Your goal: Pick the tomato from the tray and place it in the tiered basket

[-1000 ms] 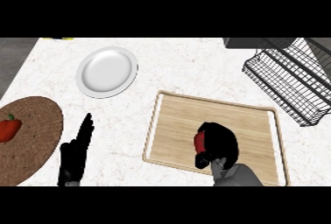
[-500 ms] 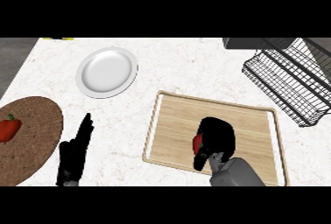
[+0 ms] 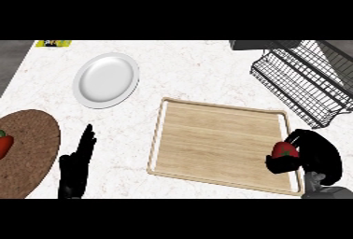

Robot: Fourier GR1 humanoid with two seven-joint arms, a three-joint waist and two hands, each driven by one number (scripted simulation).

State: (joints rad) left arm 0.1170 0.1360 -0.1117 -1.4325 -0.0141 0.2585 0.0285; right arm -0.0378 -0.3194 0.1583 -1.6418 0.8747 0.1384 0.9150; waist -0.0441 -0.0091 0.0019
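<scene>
Tomato (image 3: pixel 284 150): clamped in my right hand (image 3: pixel 314 156), fingers curled round it, lower right of frame, at tray (image 3: pixel 214 140) right rim. Tiered basket (image 3: pixel 303 79): upper right, directly above hand. Left hand (image 3: pixel 77 163): fingers straight, resting lower left.

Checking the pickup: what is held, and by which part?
The right hand holds the tomato, fingers curled round its right side and underside. The left hand holds nothing.

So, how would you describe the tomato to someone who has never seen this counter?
Find the wooden tray in the middle of the counter, then go to its right edge. There the right robot hand, black, curls round the tomato, a small red fruit. The only other red thing lies far left on the brown round mat, and no hand touches it.
</scene>
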